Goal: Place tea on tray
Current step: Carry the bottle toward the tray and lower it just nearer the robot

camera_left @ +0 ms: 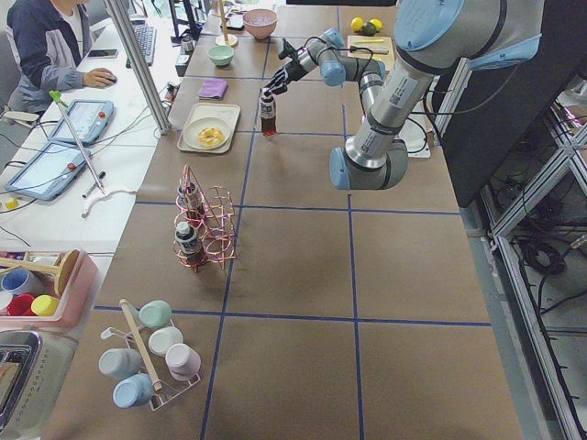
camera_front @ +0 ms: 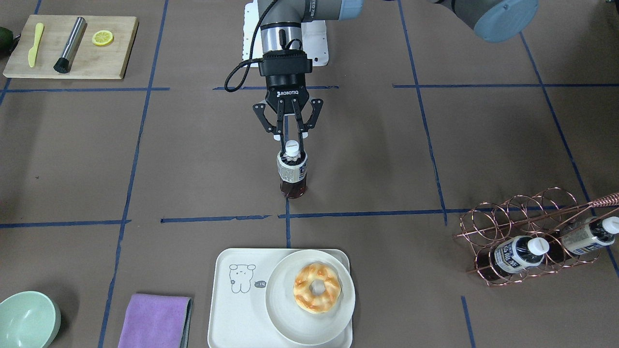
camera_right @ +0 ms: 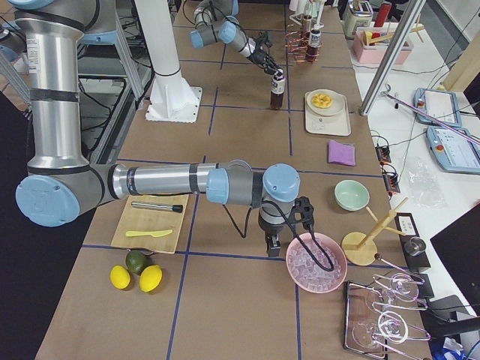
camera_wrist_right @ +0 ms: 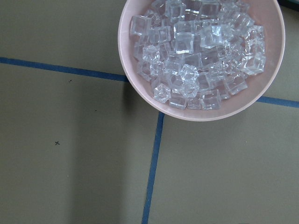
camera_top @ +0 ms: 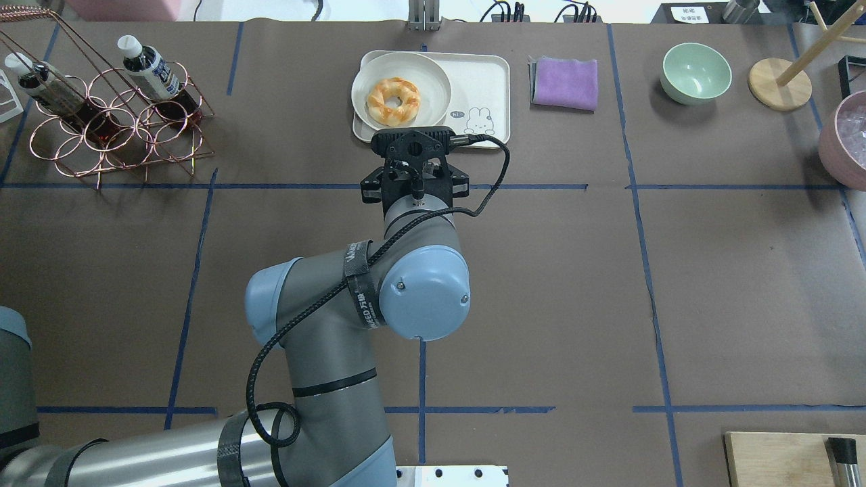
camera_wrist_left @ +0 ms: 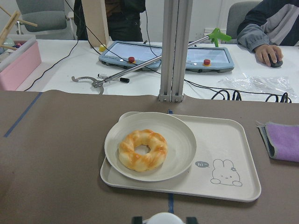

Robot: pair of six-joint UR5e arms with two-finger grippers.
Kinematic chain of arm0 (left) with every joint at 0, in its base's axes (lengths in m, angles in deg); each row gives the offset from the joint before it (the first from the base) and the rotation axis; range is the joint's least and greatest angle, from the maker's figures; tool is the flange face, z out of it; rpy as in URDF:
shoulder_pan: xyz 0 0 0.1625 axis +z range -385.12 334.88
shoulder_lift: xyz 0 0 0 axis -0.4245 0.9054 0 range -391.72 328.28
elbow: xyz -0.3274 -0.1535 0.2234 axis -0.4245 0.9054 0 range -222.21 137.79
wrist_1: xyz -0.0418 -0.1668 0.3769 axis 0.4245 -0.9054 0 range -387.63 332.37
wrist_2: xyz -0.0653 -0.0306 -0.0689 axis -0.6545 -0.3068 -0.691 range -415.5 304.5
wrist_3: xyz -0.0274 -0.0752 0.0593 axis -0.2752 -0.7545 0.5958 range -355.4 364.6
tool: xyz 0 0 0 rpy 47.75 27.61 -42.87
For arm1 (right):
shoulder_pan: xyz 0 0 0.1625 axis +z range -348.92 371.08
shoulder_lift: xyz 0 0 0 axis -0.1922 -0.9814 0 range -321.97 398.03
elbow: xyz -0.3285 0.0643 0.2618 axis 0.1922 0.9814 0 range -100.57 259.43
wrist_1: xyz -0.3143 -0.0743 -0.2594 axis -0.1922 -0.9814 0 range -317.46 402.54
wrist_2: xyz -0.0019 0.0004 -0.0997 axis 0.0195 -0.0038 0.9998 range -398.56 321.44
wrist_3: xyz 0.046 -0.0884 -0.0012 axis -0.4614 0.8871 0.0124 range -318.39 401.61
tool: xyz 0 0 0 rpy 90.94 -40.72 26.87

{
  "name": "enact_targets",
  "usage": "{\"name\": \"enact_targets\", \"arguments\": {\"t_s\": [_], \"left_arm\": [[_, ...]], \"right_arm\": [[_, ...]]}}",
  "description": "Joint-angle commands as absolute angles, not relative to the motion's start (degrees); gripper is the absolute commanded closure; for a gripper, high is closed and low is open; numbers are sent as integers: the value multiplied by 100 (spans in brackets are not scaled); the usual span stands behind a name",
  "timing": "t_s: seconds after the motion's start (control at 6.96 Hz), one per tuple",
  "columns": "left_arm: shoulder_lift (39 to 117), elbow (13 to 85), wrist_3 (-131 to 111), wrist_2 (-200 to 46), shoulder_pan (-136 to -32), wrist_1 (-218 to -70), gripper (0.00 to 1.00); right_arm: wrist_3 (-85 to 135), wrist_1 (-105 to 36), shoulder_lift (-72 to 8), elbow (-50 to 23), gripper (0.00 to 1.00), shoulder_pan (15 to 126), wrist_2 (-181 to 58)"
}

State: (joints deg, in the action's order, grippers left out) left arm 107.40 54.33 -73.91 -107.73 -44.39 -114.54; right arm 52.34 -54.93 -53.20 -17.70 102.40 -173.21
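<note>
The tea (camera_front: 292, 169), a small bottle of dark liquid with a white cap, stands upright near the table's middle, its base at or just above the surface. My left gripper (camera_front: 292, 141) points down at a slant and is shut on its cap and neck. The cap shows at the bottom edge of the left wrist view (camera_wrist_left: 163, 218). The cream tray (camera_front: 232, 309) with the line drawing lies beyond the bottle, apart from it, and also shows in the left wrist view (camera_wrist_left: 233, 154). My right gripper (camera_right: 274, 244) hangs beside a pink bowl; it is open.
A round plate (camera_front: 280, 290) with a doughnut (camera_front: 316, 287) covers half the tray. A copper wire rack (camera_front: 527, 217) holds two alike bottles (camera_front: 520, 251). A purple cloth (camera_front: 154, 321), a green bowl (camera_front: 26, 321) and a wooden board (camera_front: 72, 58) lie around. The pink bowl (camera_wrist_right: 140, 88) holds ice.
</note>
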Motion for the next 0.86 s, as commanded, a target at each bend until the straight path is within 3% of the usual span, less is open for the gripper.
{"name": "enact_targets", "arguments": {"t_s": [0.0, 0.14, 0.43, 0.72], "left_arm": [[10750, 5395, -7389, -10789, -4419, -11499, 64], [10750, 5395, -7345, -10789, -4419, -11490, 32], [10742, 5578, -7232, -10832, -4428, -11438, 0], [10680, 6408, -6811, -10946, -4480, -11324, 0]], "right_arm": [[5234, -5493, -5320, -1778, 0, 10240, -17321], [5225, -5493, -5320, -1778, 0, 10240, -17321], [5234, -5493, -5311, -1778, 0, 10240, -17321], [5225, -5493, -5311, -1787, 0, 10240, -17321]]}}
